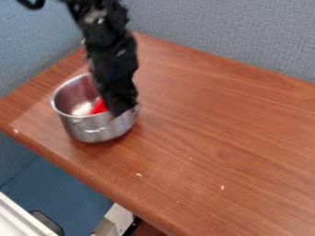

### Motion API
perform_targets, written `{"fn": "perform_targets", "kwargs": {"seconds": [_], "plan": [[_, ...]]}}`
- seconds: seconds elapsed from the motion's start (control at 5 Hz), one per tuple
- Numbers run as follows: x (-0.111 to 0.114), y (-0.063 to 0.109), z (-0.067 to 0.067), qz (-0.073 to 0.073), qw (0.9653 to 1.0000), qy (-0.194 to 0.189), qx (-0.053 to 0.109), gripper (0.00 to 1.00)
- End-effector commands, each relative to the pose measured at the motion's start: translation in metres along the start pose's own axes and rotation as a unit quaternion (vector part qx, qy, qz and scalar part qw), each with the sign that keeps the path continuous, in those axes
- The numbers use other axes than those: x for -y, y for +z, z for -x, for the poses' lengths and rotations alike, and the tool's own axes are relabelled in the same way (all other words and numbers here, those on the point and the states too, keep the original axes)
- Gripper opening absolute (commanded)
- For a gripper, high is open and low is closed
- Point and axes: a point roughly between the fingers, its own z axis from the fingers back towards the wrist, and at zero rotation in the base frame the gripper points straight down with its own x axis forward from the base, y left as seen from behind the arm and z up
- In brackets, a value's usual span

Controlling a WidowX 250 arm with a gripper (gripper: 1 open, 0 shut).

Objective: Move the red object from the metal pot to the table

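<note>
The metal pot [76,129] stands on the left part of the brown wooden table [222,129]. Inside it lies the red object [85,109], of which only a small patch shows. My black gripper [120,104] comes down from the top of the view and reaches into the pot's right side, over the red object. Its fingertips are lost against the dark arm and the pot's rim. Whether the jaws are open, or touching the red object, cannot be made out.
The table's front edge runs diagonally from the left corner [10,127] towards the bottom middle. A blue-grey wall [234,32] stands behind the table. The wooden surface stretches to the right of the pot.
</note>
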Motion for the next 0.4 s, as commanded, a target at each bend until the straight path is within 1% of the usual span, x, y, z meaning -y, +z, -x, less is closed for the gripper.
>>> {"fn": "perform_targets", "kwargs": {"seconds": [0.0, 0.2], "plan": [[0.007, 0.051, -0.027, -0.03, 0.9991, -0.011, 0.027, 0.0], [0.01, 0.068, -0.052, -0.011, 0.9995, -0.003, 0.029, 1.0]]}}
